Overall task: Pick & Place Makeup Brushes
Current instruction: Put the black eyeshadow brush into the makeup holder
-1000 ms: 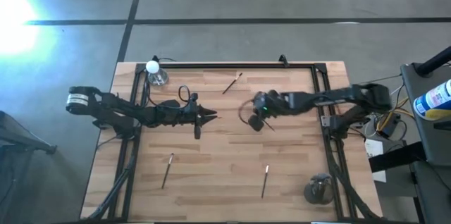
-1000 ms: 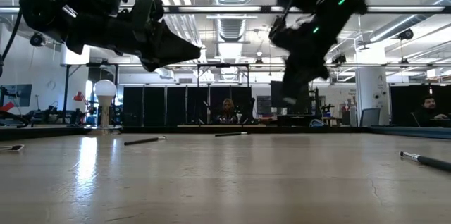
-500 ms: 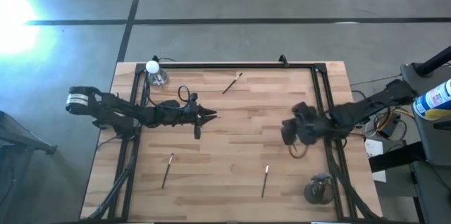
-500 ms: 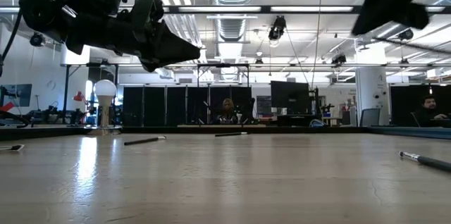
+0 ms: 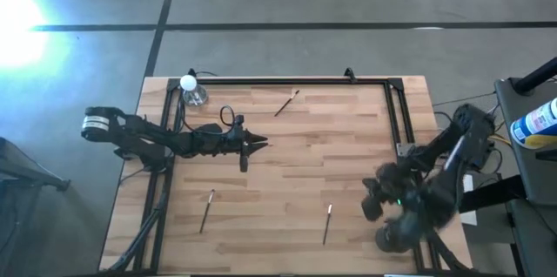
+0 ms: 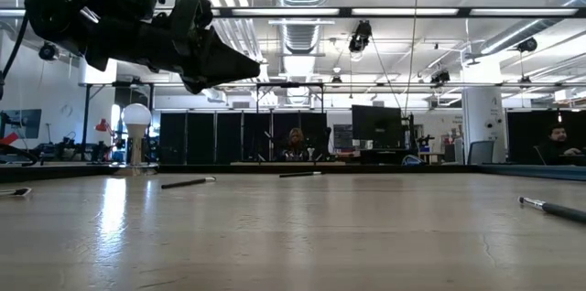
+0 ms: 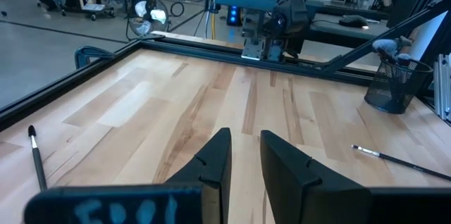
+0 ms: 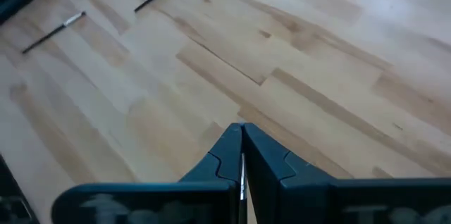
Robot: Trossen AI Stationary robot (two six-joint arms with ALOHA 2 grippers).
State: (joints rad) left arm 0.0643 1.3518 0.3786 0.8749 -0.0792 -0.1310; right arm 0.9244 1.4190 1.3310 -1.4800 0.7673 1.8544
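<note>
In the high view my right gripper (image 5: 376,207) hovers at the table's near right corner, beside the dark mesh cup (image 5: 393,237). In its wrist view it (image 8: 242,134) is shut on a thin pale makeup brush. My left gripper (image 5: 258,144) waits over the table's middle, open (image 7: 244,155). Under it lies bare wood. Other brushes lie flat on the wood: one far (image 5: 287,102), one near left (image 5: 207,210), one near middle (image 5: 327,223). The mesh cup (image 7: 390,77) holds brushes standing upright. My right gripper pinches a thin pale brush between its two shut fingers. Only a sliver of the brush (image 8: 242,173) shows in the slit between them. It is lifted clear of the table. The fingers hide which part of the brush they are on.
A small clear bottle with a round white cap (image 5: 189,85) stands at the far left corner. A black frame rail (image 5: 287,81) runs along the table's far and side edges. Bare wood (image 5: 287,185) lies between the scattered brushes. People sit in the room behind (image 6: 295,142).
My right arm has swung from the table's middle toward the near right corner, ending beside the mesh cup. It has left the low view on the way.
</note>
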